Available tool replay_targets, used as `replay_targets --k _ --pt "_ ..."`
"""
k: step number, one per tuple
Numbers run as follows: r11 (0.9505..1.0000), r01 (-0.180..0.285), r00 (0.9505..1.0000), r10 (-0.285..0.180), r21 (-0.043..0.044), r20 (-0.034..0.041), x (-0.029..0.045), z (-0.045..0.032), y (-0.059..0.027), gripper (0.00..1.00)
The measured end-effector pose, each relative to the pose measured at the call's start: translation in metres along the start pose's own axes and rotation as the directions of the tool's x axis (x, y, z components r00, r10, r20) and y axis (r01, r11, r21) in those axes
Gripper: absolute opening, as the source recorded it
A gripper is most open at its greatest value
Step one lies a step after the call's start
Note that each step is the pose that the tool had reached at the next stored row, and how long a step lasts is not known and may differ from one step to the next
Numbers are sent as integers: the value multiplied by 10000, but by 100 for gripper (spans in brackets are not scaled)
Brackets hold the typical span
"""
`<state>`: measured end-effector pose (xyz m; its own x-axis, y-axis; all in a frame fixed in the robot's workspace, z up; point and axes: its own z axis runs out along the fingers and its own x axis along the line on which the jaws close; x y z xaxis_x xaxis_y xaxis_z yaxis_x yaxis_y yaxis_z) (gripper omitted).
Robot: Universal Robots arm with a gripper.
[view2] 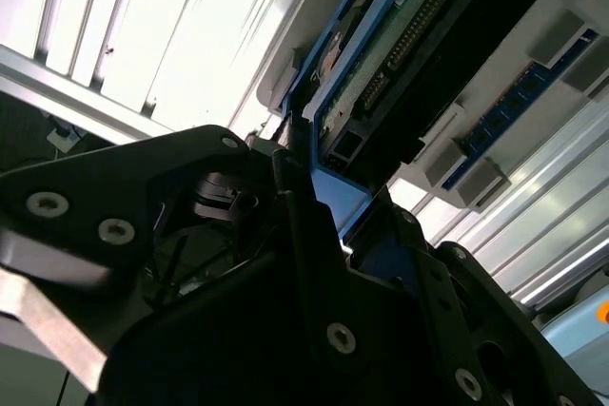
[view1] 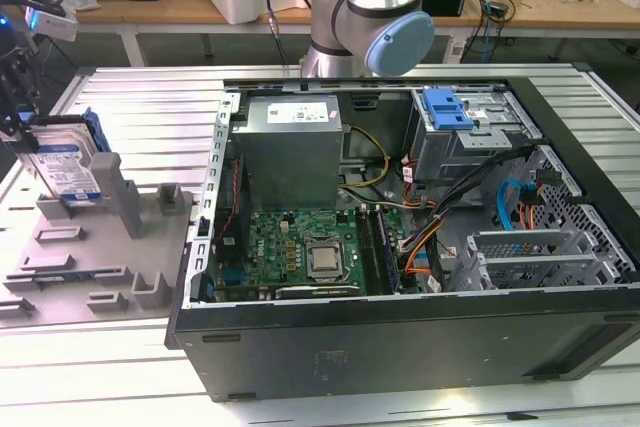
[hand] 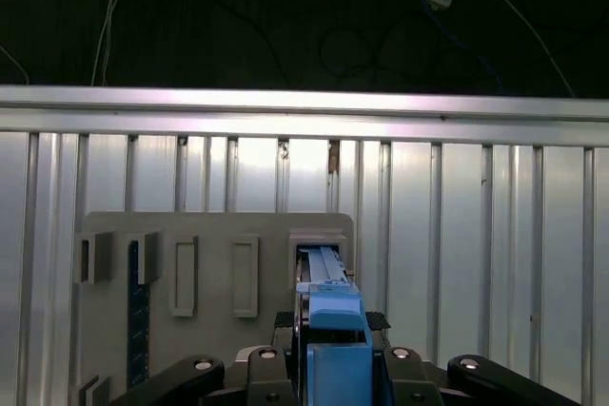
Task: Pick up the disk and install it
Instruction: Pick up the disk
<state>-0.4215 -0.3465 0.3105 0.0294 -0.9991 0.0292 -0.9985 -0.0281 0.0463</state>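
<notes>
The gripper (view1: 24, 133) is closed on the disk (view1: 66, 163), at the edge of the bench (view1: 140, 97) on the exterior view's left. Its black fingers (hand: 285, 322) press on either side of the disk's bright blue frame, which shows in both wrist views. The disk stands on edge, leaning slightly, with its white-and-blue label facing the exterior camera. Its lower end is at a raised slot in the far corner of a grey holder plate (view1: 110, 269). From these angles I cannot tell whether it sits in that slot or hangs just clear of it. In the second wrist view the disk's dark underside (view2: 409, 54) and its row of connector pins are turned toward the camera, with the gripper (view2: 347, 211) clamped on the blue frame below them. In the first wrist view the disk (hand: 331, 303) is seen end-on over the holder plate (hand: 219, 235), which carries several other upright posts and shallow slots. The computer case lies on its side, open, well apart from the disk and toward the exterior view's right. Inside it are a green circuit board (view1: 310, 257), a grey power supply box (view1: 290, 147) and a metal drive cage (view1: 470, 152) with a blue latch (view1: 447, 107) on top. The arm (view1: 370, 7) rises from the bench's far edge behind the case.
</notes>
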Motion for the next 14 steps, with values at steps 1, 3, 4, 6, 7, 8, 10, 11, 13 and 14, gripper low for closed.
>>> replay_targets --k 1,3,4,6,7,8,10,11,13,14 --pt "10000 0 10000 0 0 -10 0 -8 0 37" --pt "10000 -2 10000 2 2 -40 -1 -36 2 37" --pt "10000 -2 10000 2 2 -57 0 -56 2 37" --pt "10000 -3 10000 3 4 -76 0 -81 4 37" --pt "10000 -4 10000 4 4 -86 1 -94 4 37" --pt "10000 -5 10000 5 5 -95 1 -107 5 37" --pt "10000 -5 9999 5 6 -123 1 -138 6 37" --pt "10000 -6 9999 6 6 -133 1 -149 7 37" --pt "10000 -7 9999 7 6 -153 2 -170 8 37" --pt "10000 -8 9999 8 6 -168 2 -188 9 37"
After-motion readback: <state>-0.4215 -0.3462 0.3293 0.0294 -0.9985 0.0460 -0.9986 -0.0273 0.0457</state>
